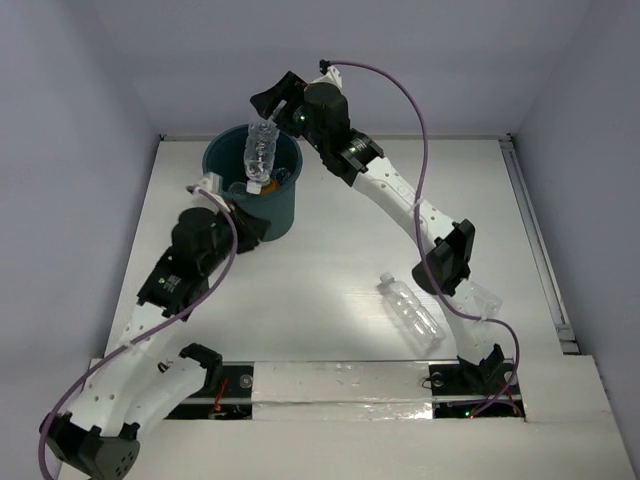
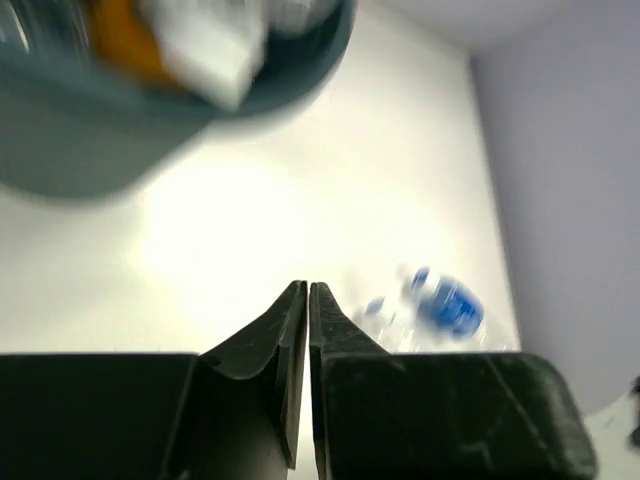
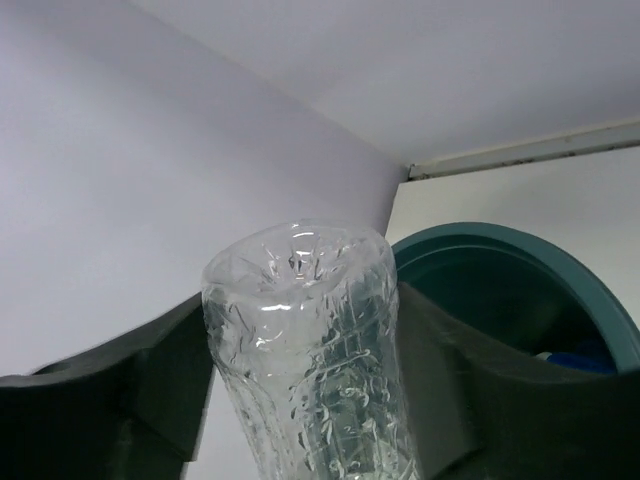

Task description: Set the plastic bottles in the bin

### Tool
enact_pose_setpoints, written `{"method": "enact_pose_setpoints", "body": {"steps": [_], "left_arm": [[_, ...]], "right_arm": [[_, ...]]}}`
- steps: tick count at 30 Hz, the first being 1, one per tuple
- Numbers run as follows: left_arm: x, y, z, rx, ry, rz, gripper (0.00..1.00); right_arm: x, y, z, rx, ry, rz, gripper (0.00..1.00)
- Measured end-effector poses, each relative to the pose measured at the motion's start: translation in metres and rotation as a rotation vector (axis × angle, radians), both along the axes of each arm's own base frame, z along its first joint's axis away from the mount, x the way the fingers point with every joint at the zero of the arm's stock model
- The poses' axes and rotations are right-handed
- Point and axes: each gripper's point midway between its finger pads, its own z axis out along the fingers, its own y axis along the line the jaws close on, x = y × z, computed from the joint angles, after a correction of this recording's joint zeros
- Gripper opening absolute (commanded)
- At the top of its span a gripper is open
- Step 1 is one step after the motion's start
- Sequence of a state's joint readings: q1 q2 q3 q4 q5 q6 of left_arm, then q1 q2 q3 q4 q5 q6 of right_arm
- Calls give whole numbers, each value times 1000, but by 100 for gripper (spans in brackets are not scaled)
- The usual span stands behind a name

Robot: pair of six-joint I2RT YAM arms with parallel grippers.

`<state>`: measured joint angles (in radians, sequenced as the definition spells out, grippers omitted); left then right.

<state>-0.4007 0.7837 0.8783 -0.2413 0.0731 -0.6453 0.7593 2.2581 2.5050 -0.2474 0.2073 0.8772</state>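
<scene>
My right gripper (image 1: 268,120) is shut on a clear crinkled plastic bottle (image 1: 260,155) and holds it cap-down over the open top of the dark teal bin (image 1: 225,150). In the right wrist view the bottle's base (image 3: 300,300) sits between my fingers (image 3: 450,380), with the bin rim (image 3: 520,240) behind it. Orange and blue bottles lie inside the bin. My left gripper (image 1: 250,228) is shut and empty, low beside the bin's near side; its tips (image 2: 308,292) meet. A clear bottle (image 1: 412,312) lies on the table. A blue-labelled bottle (image 2: 445,305) lies further right.
The right arm's forearm (image 1: 400,200) stretches diagonally from its base at the near right to the bin. White walls close in the table at the back and both sides. A metal strip runs along the near edge (image 1: 340,385).
</scene>
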Motion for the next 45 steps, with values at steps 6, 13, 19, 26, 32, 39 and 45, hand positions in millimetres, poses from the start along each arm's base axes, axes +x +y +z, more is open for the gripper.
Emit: {"method": "enact_pose_setpoints", "body": {"steps": [6, 13, 19, 26, 32, 39, 45], "left_arm": [[-46, -39, -77, 35, 233, -128, 0], [-84, -135, -100, 119, 317, -340, 31], [-112, -215, -141, 143, 422, -451, 83], [-118, -267, -193, 160, 567, -465, 99], [-107, -297, -203, 133, 598, -441, 99], [-93, -323, -222, 151, 604, -421, 93], [-90, -317, -243, 199, 609, -393, 61]], "right_arm": [[4, -3, -12, -34, 7, -5, 100], [-18, -51, -21, -216, 10, 2, 46], [-103, -190, -19, -406, -23, -55, 17], [-195, -307, -69, -530, 22, -155, 56], [-227, -341, -162, -669, 260, -122, 85], [-229, -367, -209, -743, 461, -116, 94], [-226, -375, -252, -797, 646, -77, 100]]}}
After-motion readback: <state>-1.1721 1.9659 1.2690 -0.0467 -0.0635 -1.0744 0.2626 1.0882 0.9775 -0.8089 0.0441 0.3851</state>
